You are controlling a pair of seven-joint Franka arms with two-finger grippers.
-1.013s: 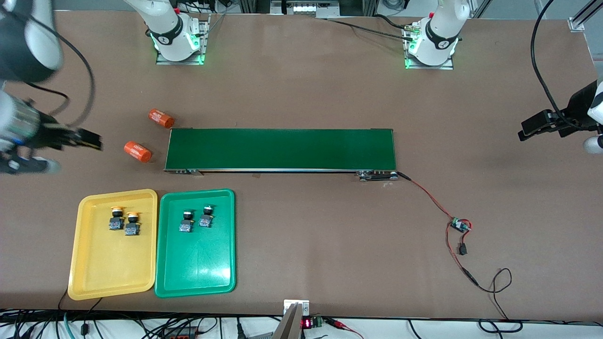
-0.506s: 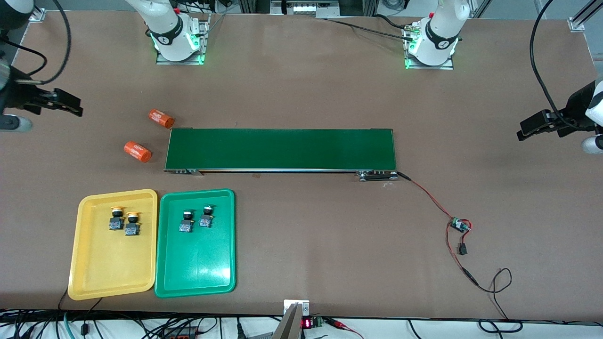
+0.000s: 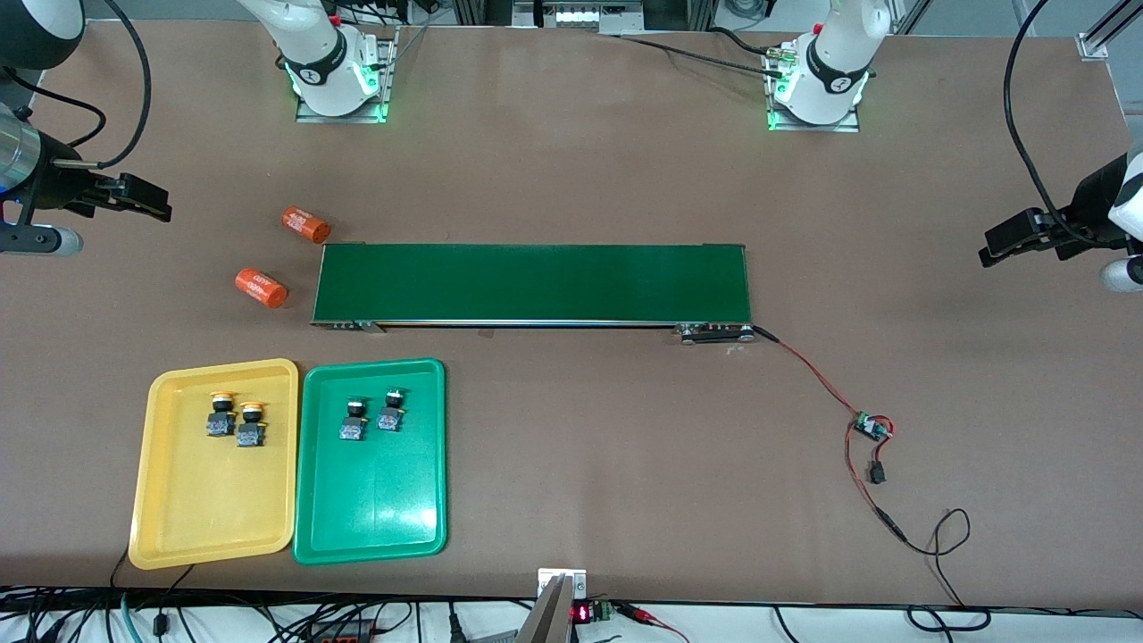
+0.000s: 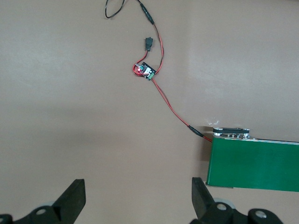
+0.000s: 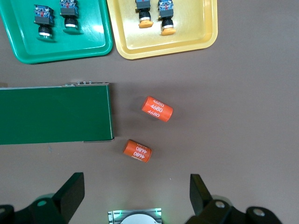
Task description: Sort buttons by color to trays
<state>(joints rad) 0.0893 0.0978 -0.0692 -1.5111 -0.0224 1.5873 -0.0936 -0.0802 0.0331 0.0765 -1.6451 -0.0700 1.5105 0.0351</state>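
I've got both arms pulled out to the ends of the brown surface (image 3: 580, 170) and waiting. The left claw (image 3: 989, 254) hangs over bare surface at its own end, fingers spread apart and gripping nothing; in its wrist view the two dark fingers (image 4: 74, 198) stand well apart. The right claw (image 3: 162, 211) hangs over the surface's other end, also spread wide and empty.

What's lying around: the long dark-green conveyor belt (image 3: 531, 283) stretches across the middle. Two orange cylinders (image 3: 305, 224) with white numbers lie on their sides just off the belt's end toward the right arm, one (image 3: 261, 288) nearer the front camera than the other, the pair a little apart. From the belt's other end a red and black wire (image 3: 808, 366) runs to a small circuit board (image 3: 869, 427), then curls into a loop of black cable (image 3: 948, 533). Nothing sits on the belt.

The sorted goods: the yellow tray (image 3: 165, 536) and the green tray (image 3: 420, 527) lie side by side, nearer the front camera than the belt, toward the right arm's end. Two yellow-orange buttons (image 3: 220, 413) sit together in the yellow tray, two green buttons (image 3: 354, 418) together in the green one.

Cables and gear line the surface's near edge.
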